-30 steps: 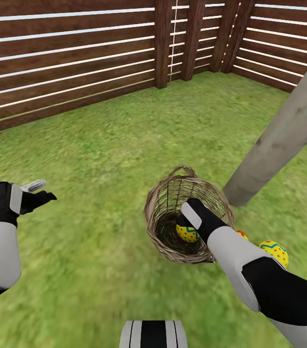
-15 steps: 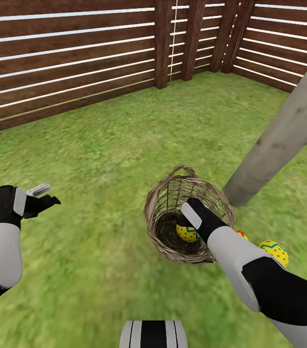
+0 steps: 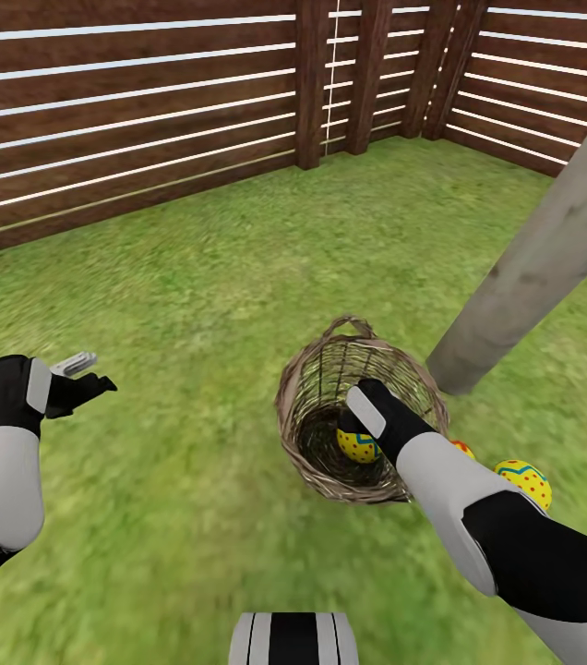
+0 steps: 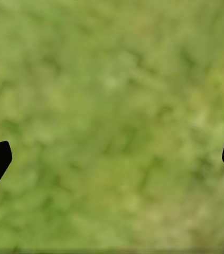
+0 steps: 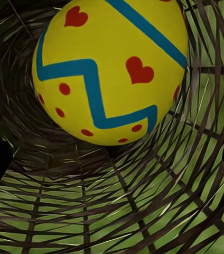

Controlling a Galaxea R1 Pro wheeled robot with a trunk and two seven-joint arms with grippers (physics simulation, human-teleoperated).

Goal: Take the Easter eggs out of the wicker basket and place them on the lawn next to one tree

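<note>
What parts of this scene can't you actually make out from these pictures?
- Right hand, head view: its fingertips are hidden down inside the wicker basket.
- Egg behind the right forearm, head view: mostly covered by the arm.
- Tree, head view: crown cut off by the picture's edge.
- Left hand, left wrist view: only two dark fingertips at the edges over blurred lawn.

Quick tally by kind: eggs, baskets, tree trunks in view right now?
Easter eggs: 3 — one in the wicker basket at, two on the lawn at and, the latter mostly hidden by the arm.
Wicker baskets: 1
Tree trunks: 1
Total: 5
</note>
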